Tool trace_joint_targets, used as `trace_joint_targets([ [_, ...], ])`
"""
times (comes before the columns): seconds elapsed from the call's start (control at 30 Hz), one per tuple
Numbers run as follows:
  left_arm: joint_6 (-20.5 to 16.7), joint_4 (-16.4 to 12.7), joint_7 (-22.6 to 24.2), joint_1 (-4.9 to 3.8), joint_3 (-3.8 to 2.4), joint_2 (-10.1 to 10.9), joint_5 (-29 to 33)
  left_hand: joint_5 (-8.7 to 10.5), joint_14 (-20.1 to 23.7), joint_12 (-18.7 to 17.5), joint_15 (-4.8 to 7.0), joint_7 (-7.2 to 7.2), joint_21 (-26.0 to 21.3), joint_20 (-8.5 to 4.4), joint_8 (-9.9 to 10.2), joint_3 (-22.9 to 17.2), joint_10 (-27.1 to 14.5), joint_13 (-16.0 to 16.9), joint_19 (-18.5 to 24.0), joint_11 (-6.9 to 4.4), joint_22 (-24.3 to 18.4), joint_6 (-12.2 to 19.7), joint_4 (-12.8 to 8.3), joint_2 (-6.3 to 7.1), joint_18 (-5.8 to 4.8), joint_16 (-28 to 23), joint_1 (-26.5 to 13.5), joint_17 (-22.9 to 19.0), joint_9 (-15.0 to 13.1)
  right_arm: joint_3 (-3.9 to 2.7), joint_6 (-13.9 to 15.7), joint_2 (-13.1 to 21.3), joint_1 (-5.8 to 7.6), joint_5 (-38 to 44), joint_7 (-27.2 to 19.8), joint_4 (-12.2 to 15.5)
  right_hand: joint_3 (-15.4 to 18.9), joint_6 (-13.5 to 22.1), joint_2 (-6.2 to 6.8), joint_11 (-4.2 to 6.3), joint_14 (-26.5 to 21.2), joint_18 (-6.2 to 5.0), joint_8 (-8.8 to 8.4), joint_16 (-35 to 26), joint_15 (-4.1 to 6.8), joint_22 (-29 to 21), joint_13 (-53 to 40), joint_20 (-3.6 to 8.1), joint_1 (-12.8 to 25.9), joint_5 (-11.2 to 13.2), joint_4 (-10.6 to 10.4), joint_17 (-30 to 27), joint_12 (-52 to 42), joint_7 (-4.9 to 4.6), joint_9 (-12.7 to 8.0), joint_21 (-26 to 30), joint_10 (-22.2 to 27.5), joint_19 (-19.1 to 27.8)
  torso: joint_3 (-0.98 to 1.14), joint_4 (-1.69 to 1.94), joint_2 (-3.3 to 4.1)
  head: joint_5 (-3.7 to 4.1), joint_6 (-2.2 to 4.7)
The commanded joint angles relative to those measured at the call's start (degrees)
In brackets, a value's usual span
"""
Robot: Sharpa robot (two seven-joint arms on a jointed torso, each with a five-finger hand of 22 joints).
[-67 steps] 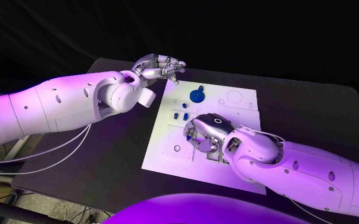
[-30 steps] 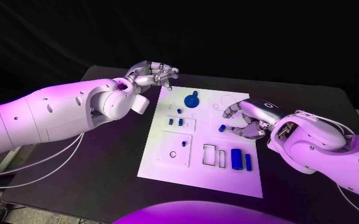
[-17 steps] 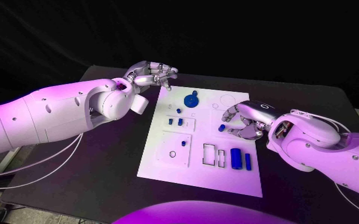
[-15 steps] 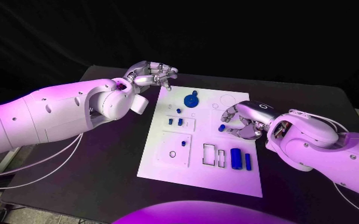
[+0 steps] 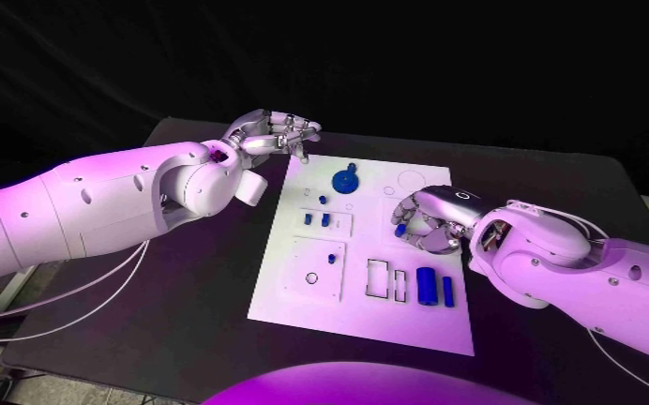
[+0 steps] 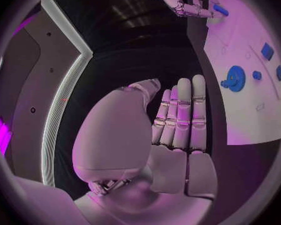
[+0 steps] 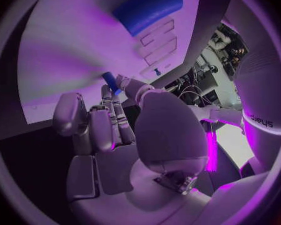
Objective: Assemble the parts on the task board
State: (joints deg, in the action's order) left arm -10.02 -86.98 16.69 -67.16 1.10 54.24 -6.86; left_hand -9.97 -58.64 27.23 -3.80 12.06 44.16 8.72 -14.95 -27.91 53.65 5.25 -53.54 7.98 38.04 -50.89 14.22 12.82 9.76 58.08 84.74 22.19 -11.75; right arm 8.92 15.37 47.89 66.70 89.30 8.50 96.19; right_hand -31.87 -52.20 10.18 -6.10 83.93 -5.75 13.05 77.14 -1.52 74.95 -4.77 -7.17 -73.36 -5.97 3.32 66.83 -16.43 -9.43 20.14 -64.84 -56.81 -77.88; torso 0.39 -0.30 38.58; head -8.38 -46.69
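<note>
Your right hand (image 5: 430, 217) has moved in toward the middle of the task board (image 5: 305, 278) over the last second, and its fingers now curl down around the small blue peg (image 5: 400, 231) at the board's right-centre. The right wrist view shows that peg (image 7: 110, 82) at the fingertips, touching or nearly so, but you cannot tell from these frames whether it is truly pinched or only touched. I read this as the grasp step just being set up: the peg is located but not lifted.

Your left hand (image 5: 278, 131) has not shifted. It hovers off the board's far left corner with fingers extended and the thumb apart, holding nothing, as the left wrist view (image 6: 178, 120) confirms.

Count of parts you can see on the board:
- 1 round blue gear (image 5: 348, 180) with a stub on top, near the far edge.
- 1 small peg under your right hand.
- 2 upright blue bars (image 5: 433, 288) side by side near the right edge, the left one thicker.
- About 4 tiny blue pieces (image 5: 318, 220) in the left column; they are too small to count surely.

2 empty rectangular slots (image 5: 388, 281) lie just left of the bars, so much of the assembly looks undone.
</note>
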Motion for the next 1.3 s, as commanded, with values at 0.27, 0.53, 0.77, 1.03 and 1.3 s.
trace_joint_targets([
  [0.27, 1.3, -0.1, 0.2, -0.03, -0.03, 0.0, 0.2, 0.30, 0.3, 0.0, 0.06, -0.04, -0.2, 0.34, 0.2, 0.1, -0.2, 0.1, -0.2, 0.05, -0.1, 0.5, -0.3, -0.46, 0.72, -0.3, 0.0, -0.1, 0.0, 0.08, -0.8, -0.4, -0.27, 0.7, 0.5, -0.5, -0.6, -0.9, -0.62, 0.09, 1.0, 0.61, 0.46, 0.6, 0.30, 2.8, 0.2, 0.10, 0.5, 0.4, -0.3, 0.4, -0.3, 0.04, 0.0, -1.0, -1.1, -1.0, -0.01, -0.05, -0.06, -0.04, -0.11],
  [0.53, 1.5, -0.1, 0.1, -0.03, -0.03, 0.0, 0.2, 0.30, 0.3, 0.0, 0.05, -0.04, -0.3, 0.36, 0.2, 0.1, -0.3, 0.1, -0.2, 0.05, -0.1, 0.5, -0.3, -0.53, 0.73, -0.2, 0.0, -0.1, 0.0, 0.15, 0.0, -0.8, -0.34, 0.8, 1.0, -1.0, -2.7, -3.6, -2.99, 0.83, 1.5, 0.96, 2.12, 1.3, 0.87, 4.0, 0.2, 0.57, 0.5, 2.4, -1.5, 1.5, -1.0, 0.76, 0.7, -2.8, -3.5, -2.0, 0.03, -0.03, -0.04, 0.01, -0.15],
  [0.77, 1.5, -0.1, 0.1, -0.03, -0.03, 0.0, 0.2, 0.29, 0.3, 0.1, 0.05, -0.05, -0.3, 0.36, 0.2, 0.1, -0.3, 0.1, -0.2, 0.05, -0.1, 0.5, -0.3, -0.59, 0.74, -0.2, 0.0, 0.0, 0.0, 0.19, 2.3, -0.9, -0.45, 0.9, 1.2, -1.0, -4.1, -5.7, -5.19, 1.81, 1.9, 1.31, 4.52, 1.9, 1.69, 5.0, -0.2, 1.27, 0.0, 2.9, -1.8, 2.5, -1.7, 1.74, 2.1, -4.6, -5.9, -2.9, 0.01, -0.01, -0.06, 0.08, -0.29],
  [1.03, 1.5, 0.0, 0.1, -0.03, -0.03, 0.0, 0.2, 0.29, 0.3, 0.1, 0.05, -0.05, -0.3, 0.36, 0.2, 0.1, -0.3, 0.1, -0.2, 0.05, -0.1, 0.5, -0.3, -0.59, 0.74, -0.2, 0.0, 0.0, 0.0, 0.19, 5.2, -0.6, -0.48, 1.2, 1.1, -0.5, -4.5, -5.4, -5.17, 1.79, 1.9, 1.32, 4.92, 1.9, 1.73, 5.1, -0.1, 1.40, -0.2, 2.9, -1.5, 2.5, -1.4, 1.67, 2.5, -4.5, -5.8, -2.9, -0.01, 0.03, -0.09, 0.11, -0.30],
  [1.3, 1.5, 0.2, 0.1, -0.03, -0.03, -0.1, 0.2, 0.28, 0.3, 0.1, 0.06, -0.05, -0.3, 0.36, 0.2, 0.0, -0.3, 0.1, -0.2, 0.04, -0.1, 0.5, -0.4, -0.67, 0.74, -0.2, 0.0, 0.0, 0.0, -0.07, 6.7, 1.1, 0.43, 0.3, 0.6, 2.0, -4.7, -4.9, -4.84, 1.63, 1.8, 1.35, 5.12, 1.8, 1.64, 5.2, 0.0, 1.39, -0.2, 2.9, -1.2, 2.4, -1.0, 1.52, 2.8, -4.6, -5.4, -2.9, -0.06, 0.02, -0.15, 0.16, -0.21],
])
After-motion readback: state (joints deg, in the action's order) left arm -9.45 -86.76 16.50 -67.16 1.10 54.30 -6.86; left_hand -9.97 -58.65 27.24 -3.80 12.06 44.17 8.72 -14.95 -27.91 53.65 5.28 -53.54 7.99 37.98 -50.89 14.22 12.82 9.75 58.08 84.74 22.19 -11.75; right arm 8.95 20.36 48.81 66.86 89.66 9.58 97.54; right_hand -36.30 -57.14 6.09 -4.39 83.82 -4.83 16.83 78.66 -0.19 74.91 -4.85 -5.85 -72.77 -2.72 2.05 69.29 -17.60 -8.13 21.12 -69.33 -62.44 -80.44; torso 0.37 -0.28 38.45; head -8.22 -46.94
